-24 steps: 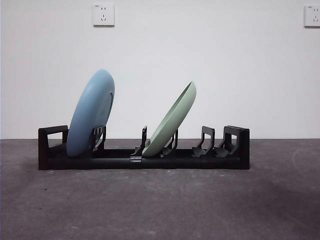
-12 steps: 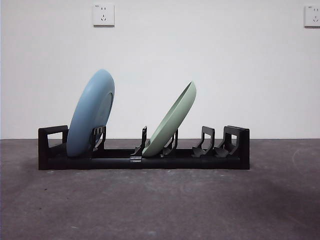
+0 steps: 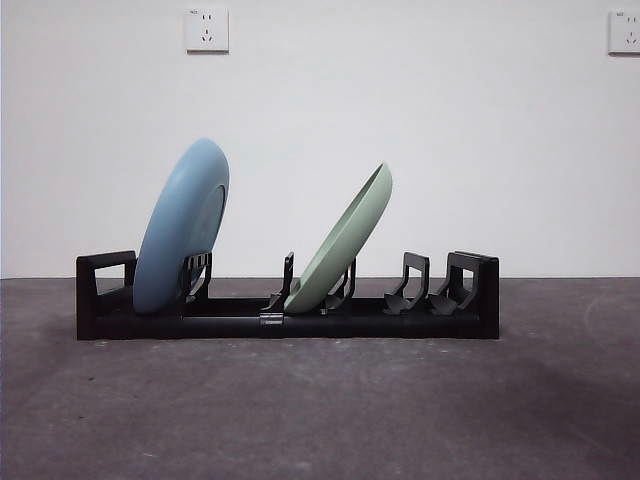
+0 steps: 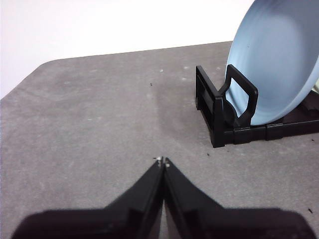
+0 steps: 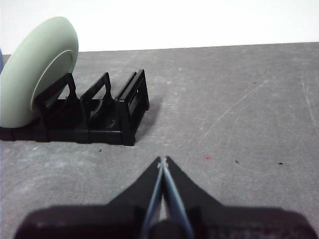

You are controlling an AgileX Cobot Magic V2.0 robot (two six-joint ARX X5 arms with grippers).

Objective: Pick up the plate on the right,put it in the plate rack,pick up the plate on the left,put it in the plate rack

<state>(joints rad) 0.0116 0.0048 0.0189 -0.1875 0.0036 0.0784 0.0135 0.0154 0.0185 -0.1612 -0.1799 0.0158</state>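
Observation:
The black plate rack (image 3: 290, 322) stands across the middle of the table. A blue plate (image 3: 182, 228) leans in its left end and a pale green plate (image 3: 345, 240) leans in a slot near its middle. In the left wrist view the blue plate (image 4: 280, 64) and the rack's loop end (image 4: 229, 107) lie ahead of my left gripper (image 4: 163, 162), which is shut and empty over bare table. My right gripper (image 5: 163, 160) is shut and empty too, well back from the rack's other end (image 5: 107, 112) and the green plate (image 5: 35, 74). Neither arm shows in the front view.
The grey tabletop (image 3: 320, 410) runs in front of the rack, with a white wall and two sockets (image 3: 206, 29) behind. The table's rounded corner (image 4: 35, 74) shows in the left wrist view.

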